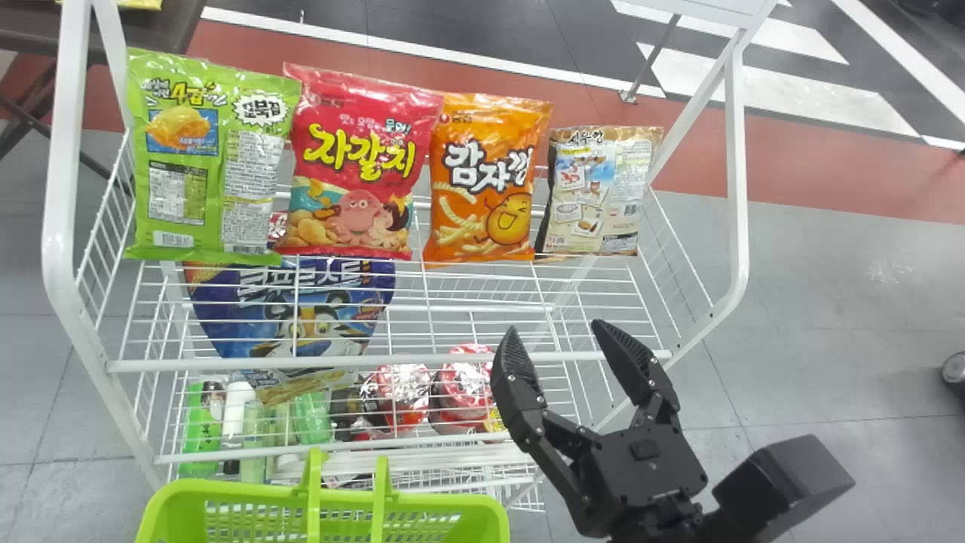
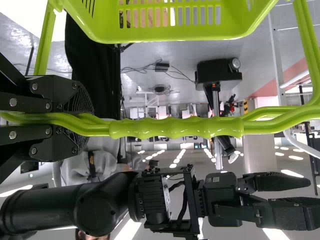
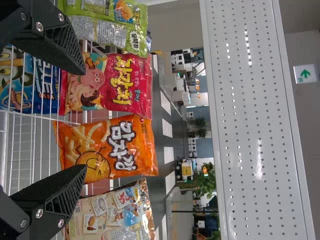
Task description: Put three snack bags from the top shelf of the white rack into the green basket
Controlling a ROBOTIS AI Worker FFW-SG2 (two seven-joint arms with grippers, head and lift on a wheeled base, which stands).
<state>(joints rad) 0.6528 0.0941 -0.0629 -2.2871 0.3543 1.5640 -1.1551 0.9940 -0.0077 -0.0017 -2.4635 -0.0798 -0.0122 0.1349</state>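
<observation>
Floor [image 1: 829, 286] lies beyond spread right fingers [image 1: 520, 377]; left fingers [image 2: 75, 96] grip the cropped basket's [image 1: 422, 501] handle [image 2: 175, 128].

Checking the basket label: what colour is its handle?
The handle is lime green, clearest in the left wrist view.

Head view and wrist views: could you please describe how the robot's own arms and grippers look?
The left gripper and the right gripper are black, with tapering fingers, ridged inner faces and small silvery screws. The right arm is black too, with thick, rounded segments and a dark cable looping near its wrist.
</observation>
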